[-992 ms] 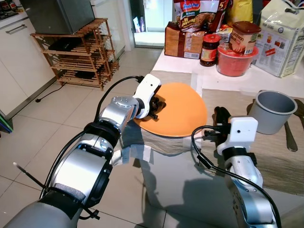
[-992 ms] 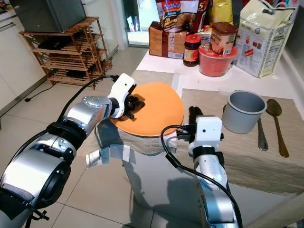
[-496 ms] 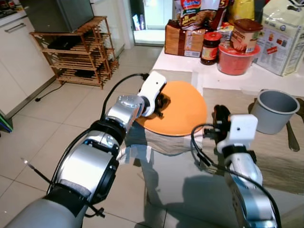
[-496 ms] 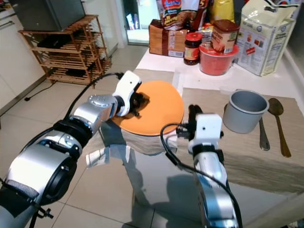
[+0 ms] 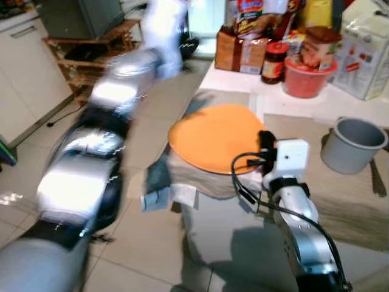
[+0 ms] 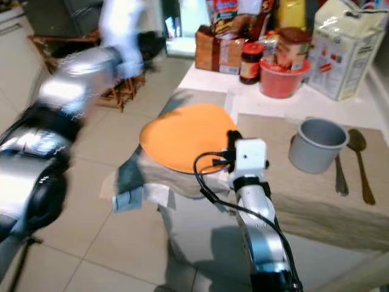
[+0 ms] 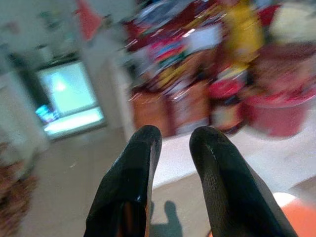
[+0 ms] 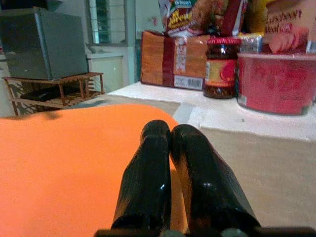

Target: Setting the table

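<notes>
Our left end effector (image 5: 182, 45) has moved away from the orange plate (image 5: 216, 137) it touched half a second ago and now swings, motion-blurred, high above the floor toward the shelves, its two black fingers (image 7: 131, 182) a narrow gap apart and empty. We see the plate lying flat on the placemat at the worktop (image 5: 340, 103) corner, its near rim overhanging the edge. Our right end effector (image 6: 231, 139) has moved in to touch the plate's right rim, fingers (image 8: 153, 173) pressed together, seemingly to nudge or steady it.
</notes>
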### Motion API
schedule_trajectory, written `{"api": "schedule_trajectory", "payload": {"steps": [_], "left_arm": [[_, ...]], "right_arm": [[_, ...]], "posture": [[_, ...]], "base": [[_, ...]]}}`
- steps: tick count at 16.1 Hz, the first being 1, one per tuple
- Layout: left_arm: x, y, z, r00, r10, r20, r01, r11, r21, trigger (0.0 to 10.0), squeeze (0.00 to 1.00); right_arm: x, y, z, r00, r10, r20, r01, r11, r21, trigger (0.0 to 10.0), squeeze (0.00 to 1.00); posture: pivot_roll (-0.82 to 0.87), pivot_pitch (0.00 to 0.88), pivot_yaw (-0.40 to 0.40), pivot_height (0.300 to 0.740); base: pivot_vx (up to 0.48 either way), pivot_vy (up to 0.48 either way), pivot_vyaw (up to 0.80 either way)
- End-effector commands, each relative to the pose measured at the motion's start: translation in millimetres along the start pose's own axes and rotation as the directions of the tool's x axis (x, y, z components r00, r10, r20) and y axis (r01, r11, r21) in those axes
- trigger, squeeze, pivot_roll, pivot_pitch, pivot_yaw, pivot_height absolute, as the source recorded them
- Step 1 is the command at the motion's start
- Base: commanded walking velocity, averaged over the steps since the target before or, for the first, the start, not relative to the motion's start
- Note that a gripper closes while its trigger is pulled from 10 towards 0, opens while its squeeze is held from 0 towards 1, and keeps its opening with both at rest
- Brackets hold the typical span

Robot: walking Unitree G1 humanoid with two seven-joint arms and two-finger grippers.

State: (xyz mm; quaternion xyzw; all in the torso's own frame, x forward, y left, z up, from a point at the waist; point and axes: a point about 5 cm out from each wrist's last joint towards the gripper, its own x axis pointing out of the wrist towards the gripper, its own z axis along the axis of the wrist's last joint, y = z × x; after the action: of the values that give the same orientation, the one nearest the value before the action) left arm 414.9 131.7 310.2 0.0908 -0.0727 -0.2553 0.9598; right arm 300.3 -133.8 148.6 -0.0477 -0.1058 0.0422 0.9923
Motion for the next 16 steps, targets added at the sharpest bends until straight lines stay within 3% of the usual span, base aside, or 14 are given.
{"api": "schedule_trajectory", "payload": {"steps": [1, 4, 7, 9, 12, 16], "left_arm": [[-18.3, 8.3, -32, 0.997, 0.052, -0.056, -0.052, 0.999, -0.001, 10.0, 0.00], [-49.8, 9.4, -65, 0.989, 0.144, -0.025, -0.144, 0.989, 0.025, 10.0, 0.00], [-67.2, -2.4, -80, 0.986, 0.169, -0.007, -0.169, 0.986, 0.011, 10.0, 0.00], [-68.5, -4.9, -82, 0.982, 0.189, -0.004, -0.189, 0.982, 0.018, 10.0, 0.00], [-57.6, -6.2, -70, 0.981, 0.191, 0.022, -0.191, 0.982, -0.003, 10.0, 0.00], [-58.9, -9.1, -71, 0.983, 0.183, 0.015, -0.183, 0.983, -0.005, 10.0, 0.00]], "right_arm": [[5.2, 3.6, 1, 1.000, 0.029, 0.011, -0.029, 1.000, 0.007, 10.0, 0.00], [11.2, 2.7, 2, 0.999, 0.045, 0.019, -0.045, 0.999, -0.002, 10.0, 0.00], [15.9, 2.5, 1, 0.998, 0.059, 0.029, -0.058, 0.998, -0.009, 10.0, 0.00], [18.1, 1.8, 2, 0.997, 0.065, 0.038, -0.065, 0.998, -0.013, 10.0, 0.00], [22.0, -0.1, 8, 0.995, 0.075, 0.059, -0.072, 0.996, -0.048, 10.0, 0.00], [22.4, 4.1, 7, 0.996, 0.071, 0.059, -0.069, 0.997, -0.019, 10.0, 0.00]], "posture": [[-0.04, 0.000, 0.031, 0.740], [-0.02, 0.000, 0.012, 0.740], [-0.03, 0.000, -0.009, 0.740], [-0.04, 0.000, -0.015, 0.740], [-0.05, 0.000, -0.005, 0.740], [-0.05, 0.000, 0.000, 0.740]], "base": [[0.000, 0.000, 0.00], [0.000, 0.000, 0.00], [0.000, 0.000, 0.00], [0.000, 0.000, 0.00], [0.000, 0.000, 0.00], [0.000, 0.000, -0.60]]}}
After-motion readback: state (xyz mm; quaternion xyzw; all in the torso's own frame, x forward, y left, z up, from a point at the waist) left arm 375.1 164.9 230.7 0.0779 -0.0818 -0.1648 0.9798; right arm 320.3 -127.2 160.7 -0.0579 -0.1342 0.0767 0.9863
